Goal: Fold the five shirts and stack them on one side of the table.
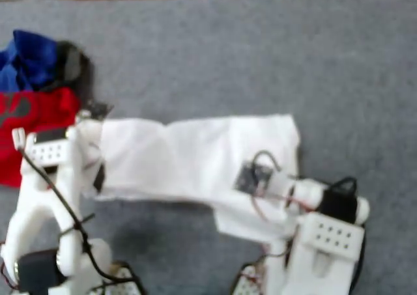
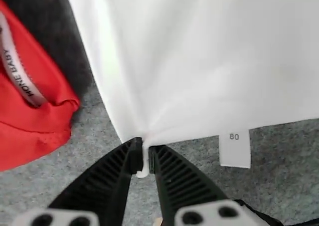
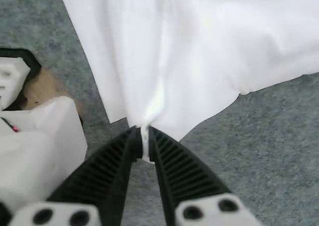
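A white shirt [image 1: 195,158] lies stretched across the middle of the grey table [image 1: 260,60]. My left gripper [image 2: 142,158] is shut on the white shirt [image 2: 199,61] at its hem, close to a small white size tag [image 2: 235,148]. My right gripper [image 3: 143,146] is shut on a bunched edge of the white shirt [image 3: 199,46]. In the high view the left arm [image 1: 52,178] holds the shirt's left end and the right arm [image 1: 313,217] its near right part. A red shirt [image 1: 32,126] lies at the left edge, with a blue shirt [image 1: 26,64] and a dark shirt [image 1: 71,64] behind it.
The red shirt [image 2: 30,111] lies just beside the left gripper's hold. The right arm's white base [image 3: 35,151] stands close by in the right wrist view. Bare grey cloth covers the far and right parts of the table.
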`<state>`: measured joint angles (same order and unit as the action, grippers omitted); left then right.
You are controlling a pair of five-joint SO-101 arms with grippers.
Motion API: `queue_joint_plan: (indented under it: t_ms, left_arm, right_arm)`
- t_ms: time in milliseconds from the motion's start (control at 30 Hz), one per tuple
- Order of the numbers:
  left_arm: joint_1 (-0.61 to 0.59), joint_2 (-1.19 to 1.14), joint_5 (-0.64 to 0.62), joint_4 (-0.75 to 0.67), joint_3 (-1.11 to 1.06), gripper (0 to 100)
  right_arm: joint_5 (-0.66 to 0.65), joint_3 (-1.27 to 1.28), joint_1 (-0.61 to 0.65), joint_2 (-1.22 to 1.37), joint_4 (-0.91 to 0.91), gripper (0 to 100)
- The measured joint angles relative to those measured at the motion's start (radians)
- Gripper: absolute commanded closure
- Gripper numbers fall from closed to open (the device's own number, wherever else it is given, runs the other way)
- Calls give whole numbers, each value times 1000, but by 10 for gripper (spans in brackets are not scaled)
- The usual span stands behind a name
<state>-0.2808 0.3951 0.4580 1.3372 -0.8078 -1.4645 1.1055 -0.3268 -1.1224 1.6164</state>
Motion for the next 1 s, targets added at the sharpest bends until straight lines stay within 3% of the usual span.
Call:
queue_joint_plan:
  t_ms: [100,233,300,400,600,767,1000]
  left_arm:
    - [-2,0,0,49,14,828]
    - [-8,0,0,123,71,828]
    - [-8,0,0,155,101,844]
    - [-25,0,0,195,163,962]
    - [-48,0,-127,198,302,970]
    - [55,-17,-259,97,333,970]
    - [124,-212,-315,35,367,970]
  right_arm:
    - [-5,-2,-6,0,5,790]
    - [-9,-29,-8,0,23,786]
    - [-9,-49,-8,5,37,818]
    - [-2,-72,-3,8,31,982]
    - [264,-75,192,18,-72,982]
    - [514,-75,434,163,-207,985]
    - [603,-75,523,488,-359,985]
